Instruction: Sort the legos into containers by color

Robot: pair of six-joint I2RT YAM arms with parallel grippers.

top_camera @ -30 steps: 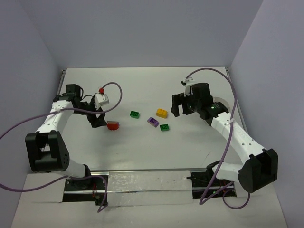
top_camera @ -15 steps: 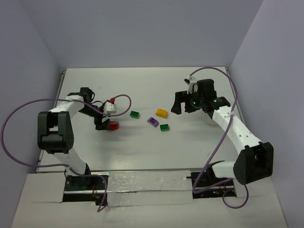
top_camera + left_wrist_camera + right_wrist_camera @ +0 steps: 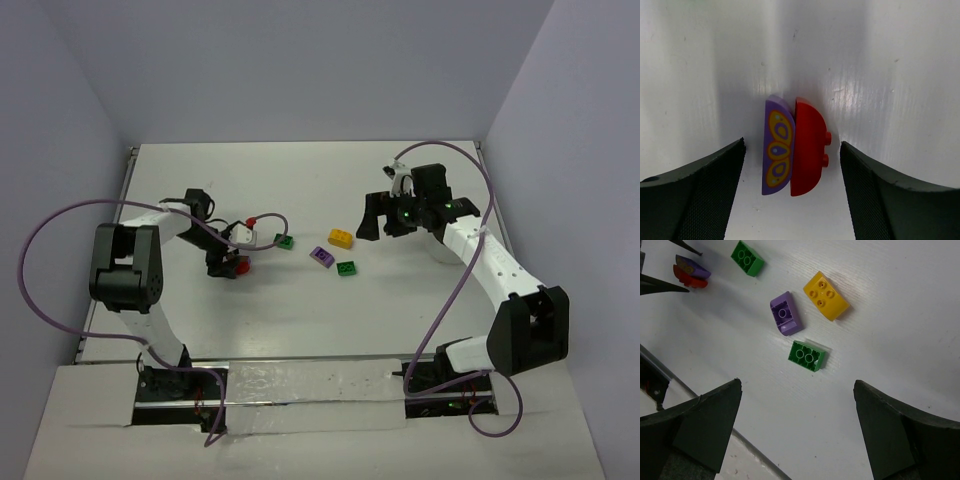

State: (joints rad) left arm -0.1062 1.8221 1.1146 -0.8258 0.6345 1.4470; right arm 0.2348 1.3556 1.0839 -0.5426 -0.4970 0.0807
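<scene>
From above, the left end effector [image 3: 226, 263] sits low at a red brick [image 3: 240, 265] on the desk [image 3: 300, 310]. Its wrist view shows the fingers [image 3: 695, 185] spread on either side of this brick, which touches a purple piece [image 3: 778, 150], perhaps printed. The right end effector [image 3: 797, 385], also spread, hangs over a yellow brick [image 3: 826, 296], a purple brick [image 3: 785, 313] and a green brick [image 3: 807, 355].

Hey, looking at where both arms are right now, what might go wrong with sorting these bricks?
1. The red brick lies flush against a purple printed piece between the open left tool; closing would likely pinch both and mix colours.
2. The red brick's curved side faces a finger, so it may slip out.
3. Below the open right tool, the purple brick, yellow brick and green brick lie close together; grasping one may knock another.
</scene>
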